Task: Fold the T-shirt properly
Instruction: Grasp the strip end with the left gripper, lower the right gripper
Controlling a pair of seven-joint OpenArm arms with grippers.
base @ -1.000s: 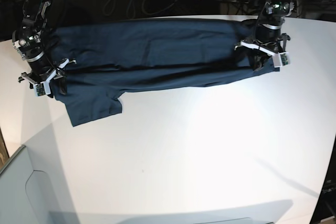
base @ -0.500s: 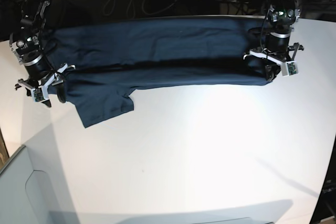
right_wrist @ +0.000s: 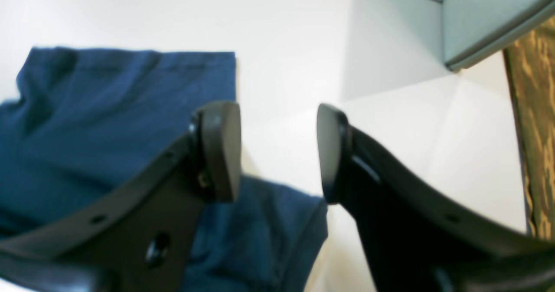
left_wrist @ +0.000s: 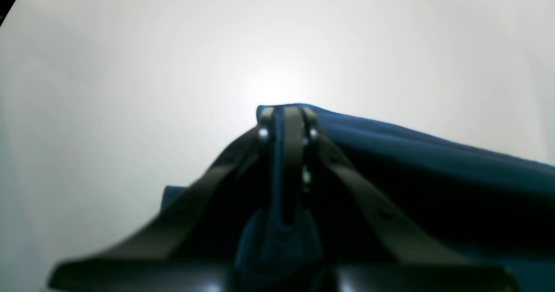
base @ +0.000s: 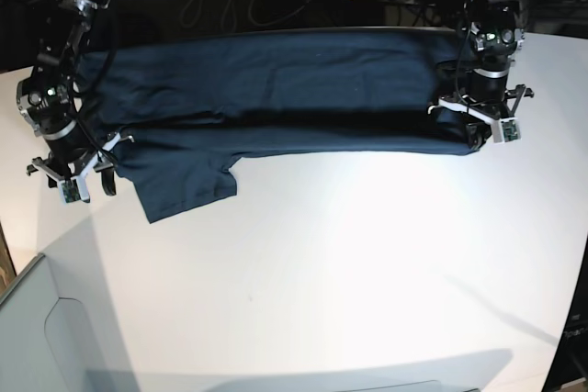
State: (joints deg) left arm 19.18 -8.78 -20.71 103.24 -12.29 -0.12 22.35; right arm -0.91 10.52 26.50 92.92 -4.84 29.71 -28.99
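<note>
The navy T-shirt (base: 276,89) lies folded lengthwise in a long band across the far side of the white tabletop (base: 349,263), one short sleeve (base: 184,185) poking out toward me near its left-hand end. My left gripper (left_wrist: 284,123) has its jaws clamped together on the cloth at the other end, a pinch of blue fabric bunched between them. My right gripper (right_wrist: 277,153) stands with its jaws apart and holding nothing, hovering just past the sleeve edge with bare tabletop showing in the gap.

The risk, as I judge it, is one-sided tension: with only my left end gripped, any pull could drag the whole band sideways and undo the fold line, or let the loose sleeve crumple under the body. A regrasp by my right jaws could also catch one layer only and peel the fold open.

A pale grey bin (base: 37,337) sits at the near corner; I can't see anything inside it from here.
</note>
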